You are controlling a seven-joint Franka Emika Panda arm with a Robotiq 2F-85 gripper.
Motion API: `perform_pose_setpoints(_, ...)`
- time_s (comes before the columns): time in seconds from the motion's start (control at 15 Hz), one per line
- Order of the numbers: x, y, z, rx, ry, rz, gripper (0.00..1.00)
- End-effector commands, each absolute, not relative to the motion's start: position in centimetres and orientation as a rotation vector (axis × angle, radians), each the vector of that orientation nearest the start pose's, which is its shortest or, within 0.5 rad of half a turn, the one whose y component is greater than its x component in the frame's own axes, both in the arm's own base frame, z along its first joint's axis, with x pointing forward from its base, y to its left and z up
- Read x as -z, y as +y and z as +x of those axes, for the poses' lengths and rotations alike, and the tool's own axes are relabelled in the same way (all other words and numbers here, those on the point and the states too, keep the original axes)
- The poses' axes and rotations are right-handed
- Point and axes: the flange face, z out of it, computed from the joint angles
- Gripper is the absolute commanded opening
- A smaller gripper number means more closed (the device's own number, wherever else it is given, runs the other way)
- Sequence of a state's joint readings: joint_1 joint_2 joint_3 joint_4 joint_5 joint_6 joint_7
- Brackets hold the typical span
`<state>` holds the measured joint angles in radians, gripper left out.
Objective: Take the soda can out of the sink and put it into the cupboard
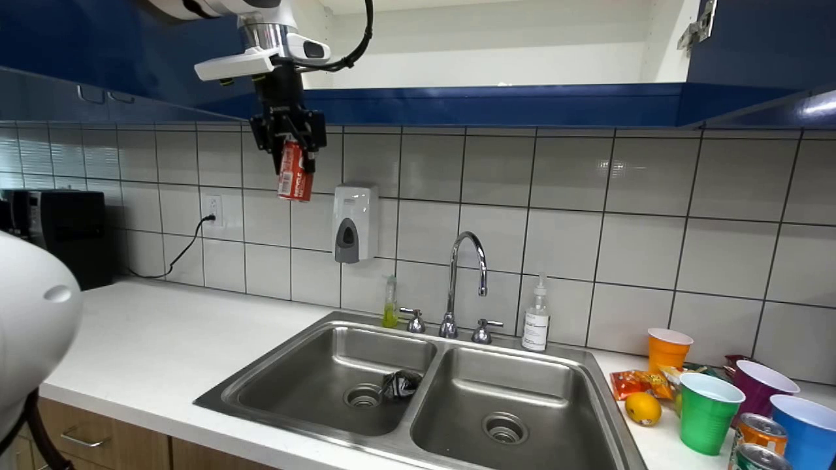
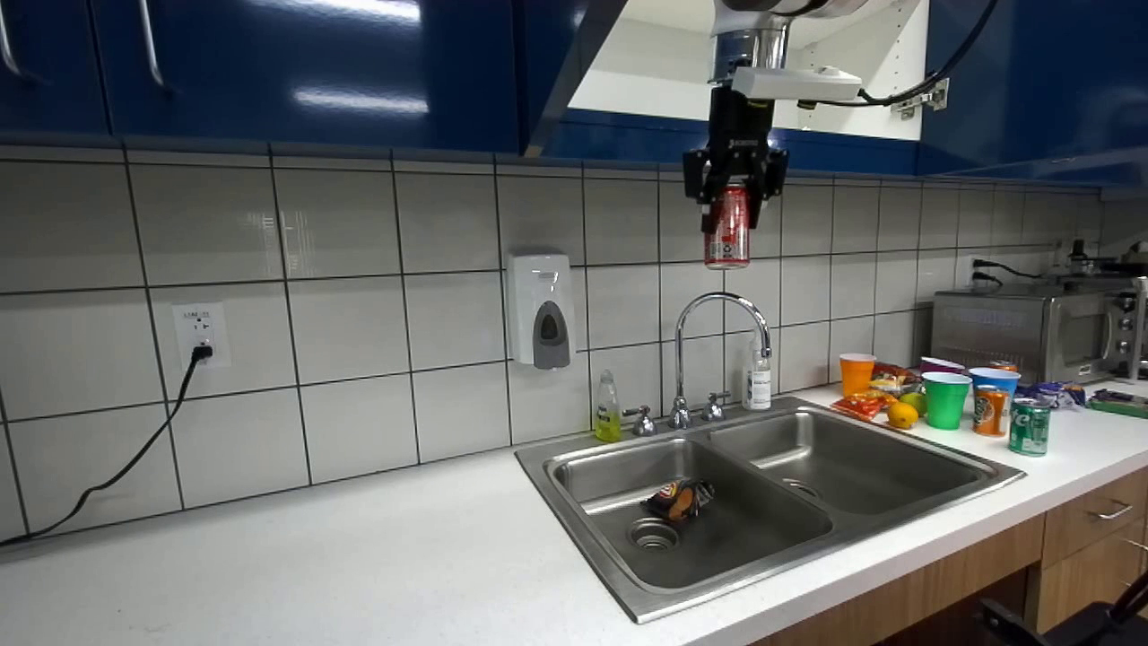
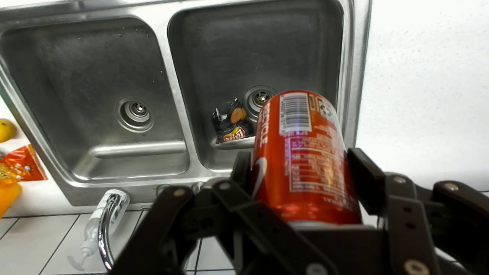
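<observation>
Hanging from the robot arm [image 1: 264,36], the black gripper [image 1: 294,168] points downward, its jaws clenched on opposite sides of the soda can [image 1: 297,179]. Nearly upright, the can is held in the air, well above the sink [image 1: 424,395] and apart from it; the wrist view shows its barcode and the printed word RECYCLE. In both exterior views the can appears lower than the blue bottom edge of the cupboard [image 1: 496,106], whose white interior lies exposed. Inside the basin [image 2: 753,543] nearer the wall-mounted dispenser [image 1: 356,209], a dark chip bag [image 2: 679,500] rests just beside the drain [image 2: 653,536]. At the sink's back edge, the chrome faucet [image 1: 451,294] rises between a bottle of yellow-green liquid [image 1: 390,314] and a clear pump bottle [image 1: 535,329], both upright. Past the other basin, the white surface [image 2: 1085,449] carries an orange cup [image 1: 667,352], a green cup [image 1: 708,414], a purple cup [image 1: 757,395] and a blue cup [image 1: 810,437], all standing. Near them are an orange can [image 2: 990,413], a green can [image 2: 1029,428], a yellow-orange fruit [image 1: 643,409] and a shiny red-orange snack bag [image 1: 630,384]. Farther along stands a boxy silver appliance [image 2: 1013,332].
</observation>
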<state>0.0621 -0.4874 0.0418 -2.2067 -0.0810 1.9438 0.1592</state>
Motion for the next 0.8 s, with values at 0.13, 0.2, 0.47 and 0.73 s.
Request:
perform_pose_setpoints(0.13, -59.5, 4.0, 42.5, 0.381, 0.063, -3.190, 0.65)
perform_pose_setpoints(0.2, -59.5, 4.0, 42.5, 0.381, 0.065, -3.190, 0.65)
perform_pose_setpoints(0.47, -59.5, 4.0, 42.5, 0.381, 0.066, -3.190, 0.65)
perform_pose_setpoints(0.73, -59.5, 4.0, 42.5, 0.381, 0.066, -3.190, 0.65)
